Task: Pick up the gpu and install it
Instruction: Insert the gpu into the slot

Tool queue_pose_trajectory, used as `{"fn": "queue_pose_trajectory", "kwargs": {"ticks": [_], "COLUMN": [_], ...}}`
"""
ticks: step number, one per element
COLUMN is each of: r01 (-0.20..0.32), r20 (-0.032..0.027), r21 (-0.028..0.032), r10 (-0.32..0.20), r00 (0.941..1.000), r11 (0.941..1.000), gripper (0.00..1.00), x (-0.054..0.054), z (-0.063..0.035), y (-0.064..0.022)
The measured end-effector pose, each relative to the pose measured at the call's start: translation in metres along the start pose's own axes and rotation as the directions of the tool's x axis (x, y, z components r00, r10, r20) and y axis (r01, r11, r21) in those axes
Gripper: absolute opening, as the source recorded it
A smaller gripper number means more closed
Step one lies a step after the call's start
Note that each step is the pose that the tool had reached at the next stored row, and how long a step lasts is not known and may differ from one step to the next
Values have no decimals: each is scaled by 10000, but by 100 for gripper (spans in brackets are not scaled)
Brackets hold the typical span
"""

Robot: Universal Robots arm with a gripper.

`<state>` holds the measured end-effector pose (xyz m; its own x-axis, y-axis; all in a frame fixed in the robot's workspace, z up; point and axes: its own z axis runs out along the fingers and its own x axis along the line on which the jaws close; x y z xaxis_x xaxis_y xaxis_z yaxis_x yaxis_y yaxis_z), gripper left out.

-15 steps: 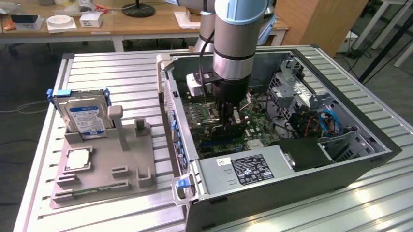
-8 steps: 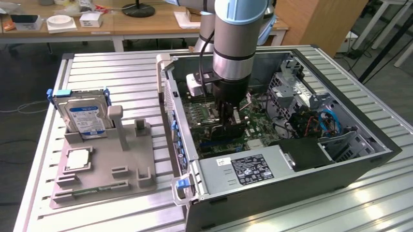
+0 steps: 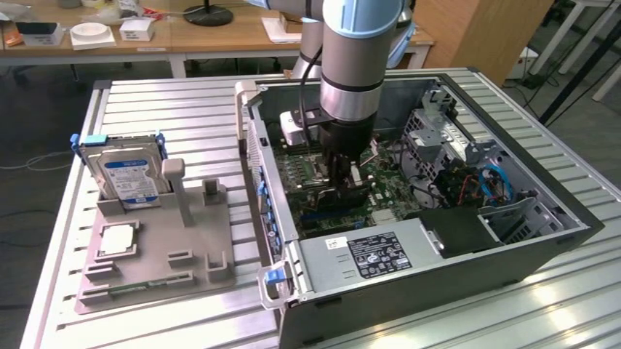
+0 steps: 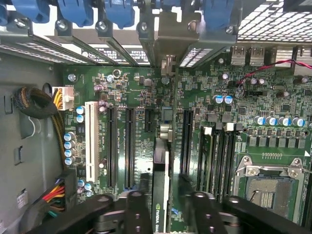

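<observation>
From the exterior view's left: grey fixture tray (image 3: 155, 280) sat on the slatted table (image 3: 543, 305), hard drive (image 3: 129, 178) with the blue label standing upright in its rear slot. Open PC case (image 3: 543, 236) took the middle and right, power supply (image 3: 374, 254) at its near edge.

Arm (image 3: 354, 51) reached straight down into the case, gripper (image 3: 342, 190) just above the motherboard (image 3: 398, 193).

Wrist view: gpu (image 4: 160, 187) stood on edge in the motherboard's (image 4: 146, 92) slot row, its rear end meeting the case's back wall. It ran right between the two fingers (image 4: 134, 212). Left finger looked just beside the card. Couldn't tell whether the jaws were clamping or had let go.

CPU socket (image 4: 267, 187) sat open to the card's right in that view, memory slots (image 4: 219, 151) between them.
</observation>
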<state>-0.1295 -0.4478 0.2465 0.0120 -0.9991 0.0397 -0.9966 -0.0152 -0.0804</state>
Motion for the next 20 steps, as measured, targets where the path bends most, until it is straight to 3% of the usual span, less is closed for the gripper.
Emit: {"fn": "queue_pose_trajectory", "kwargs": {"ticks": [4,5,7,10,14,20], "r01": [1,0,0,-7,-27,-40], "r20": [-3,-3,-2,-15,-13,-23], "r21": [-2,-2,-2,-6,-11,-64], "r10": [-1,0,0,7,27,40], "r00": [10000,10000,10000,10000,10000,10000], "r11": [10000,10000,10000,10000,10000,10000], "gripper": [51,51,63,63,63,63], "x": [1,1,1,0,3,14], "z": [-2,-1,-2,-9,-113,-365], "y": [0,0,0,0,-8,-28]}}
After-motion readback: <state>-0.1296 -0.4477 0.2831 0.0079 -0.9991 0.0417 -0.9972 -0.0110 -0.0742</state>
